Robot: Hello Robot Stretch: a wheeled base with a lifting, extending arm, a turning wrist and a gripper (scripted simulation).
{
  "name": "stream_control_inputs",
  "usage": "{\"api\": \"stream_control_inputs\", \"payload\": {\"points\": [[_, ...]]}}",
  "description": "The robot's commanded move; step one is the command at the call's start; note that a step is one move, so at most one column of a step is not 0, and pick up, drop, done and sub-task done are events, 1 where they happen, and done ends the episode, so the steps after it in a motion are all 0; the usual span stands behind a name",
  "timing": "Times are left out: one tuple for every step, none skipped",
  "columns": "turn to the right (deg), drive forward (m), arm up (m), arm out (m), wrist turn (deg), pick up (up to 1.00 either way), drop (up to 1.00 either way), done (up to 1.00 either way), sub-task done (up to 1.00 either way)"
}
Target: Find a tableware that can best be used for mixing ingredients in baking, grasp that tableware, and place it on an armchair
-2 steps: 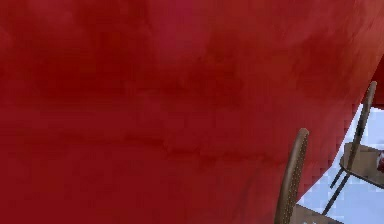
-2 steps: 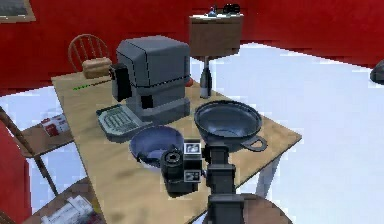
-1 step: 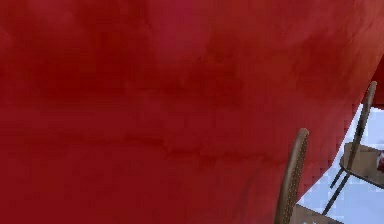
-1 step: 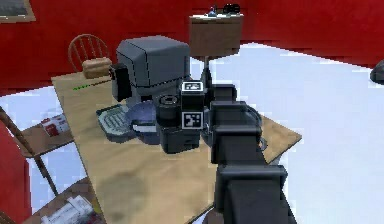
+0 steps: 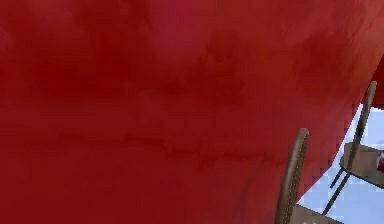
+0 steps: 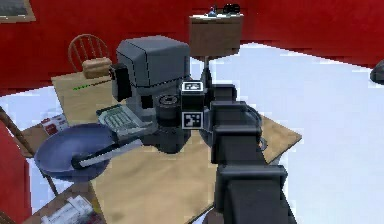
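Observation:
A dark blue bowl (image 6: 55, 158) is held in the air past the left edge of a wooden table (image 6: 160, 185) in the arm side view. The dark arm bar (image 6: 245, 170) rises from the bottom edge, ending in two white marked squares (image 6: 192, 118). Left of them the gripper (image 6: 97, 150) reaches out, its thin fingers (image 6: 100, 157) lying across the bowl's rim. The bowl is at the gripper's far end, and the gripper holds it.
A red wall (image 5: 150, 100) stands close ahead, with wooden chairs (image 5: 293, 175) at the forward view's right. On the table are a grey boxy thing (image 6: 152, 60) and a small brown thing (image 6: 97, 68); small packets (image 6: 50, 125) lie on the chairs beside it. A round-backed chair (image 6: 85, 45) and brown furniture (image 6: 215, 35) stand beyond; white floor (image 6: 320, 110) lies right.

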Motion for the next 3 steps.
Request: {"api": "stream_control_inputs", "payload": {"points": [[0.0,0.0,0.0,0.0,-45.0,0.0,0.0,0.0,0.0],[0.0,0.0,0.0,0.0,-18.0,0.0,0.0,0.0,0.0],[0.0,0.0,0.0,-0.16,0.0,0.0,0.0,0.0,0.0]]}}
